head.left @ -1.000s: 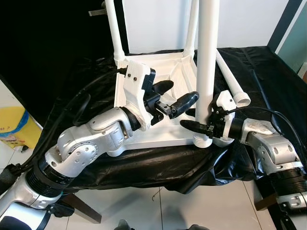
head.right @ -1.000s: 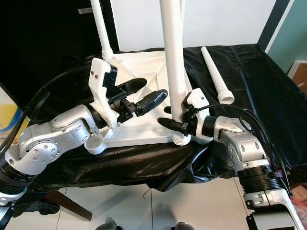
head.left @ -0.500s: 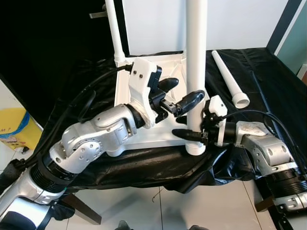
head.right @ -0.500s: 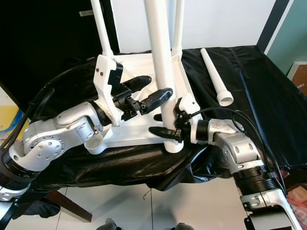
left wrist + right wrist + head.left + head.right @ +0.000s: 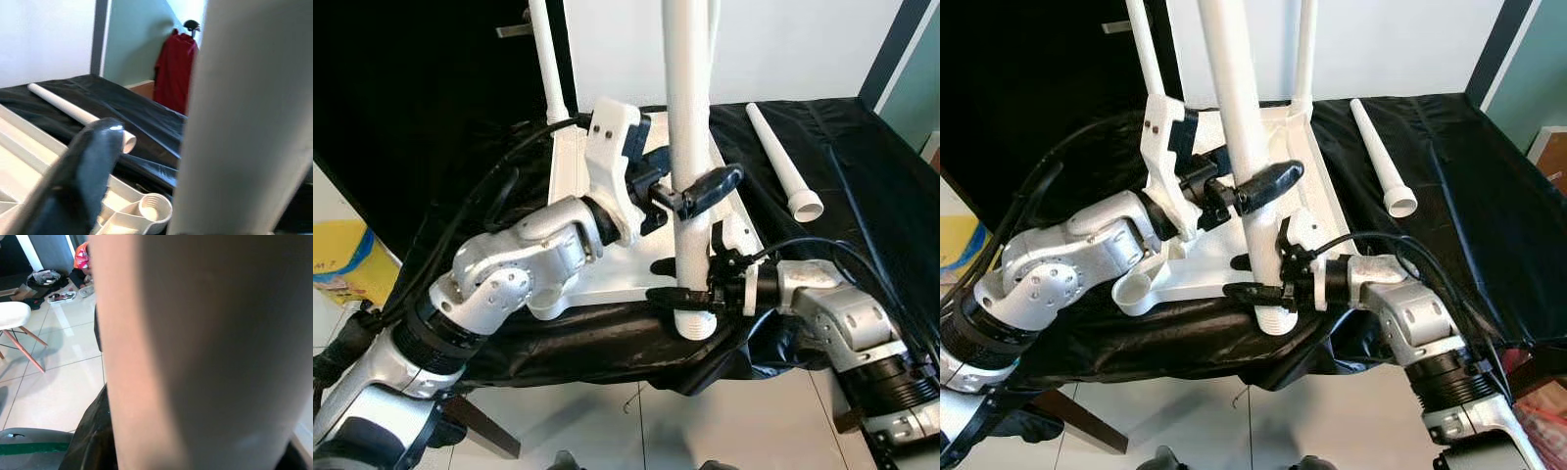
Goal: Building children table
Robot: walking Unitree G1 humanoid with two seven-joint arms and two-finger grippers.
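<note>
Table top (image 5: 607, 279): white plastic, lies upside down on the black cloth (image 5: 862, 196), underside ribs facing up; its near edge runs along the cloth's front edge.
Held leg (image 5: 690, 147): white tube, stands upright with a slight lean, at the near right corner of the table top; its ringed lower end (image 5: 693, 321) sits at the table top's front edge.
Right gripper (image 5: 685, 279): low on the held leg, just above the ringed end; one black finger in front of the tube, one behind; fingers closed around the leg and touching it.
Left gripper (image 5: 690, 191): higher on the same leg, above the right gripper; one finger (image 5: 710, 186) crosses the front of the tube; the other is hidden behind it, so I cannot tell whether the grip is closed.
Fitted legs: two white tubes stand upright at the far corners of the table top, one far left (image 5: 548, 59), one far right (image 5: 1304, 54).
Loose leg (image 5: 783, 162): lies flat on the black cloth to the right of the table top, well apart from both grippers, open end toward the front.
Empty socket (image 5: 1136, 291): round, at the near left corner of the table top.
Left wrist view: red garment (image 5: 173, 73) hangs on the far wall.
</note>
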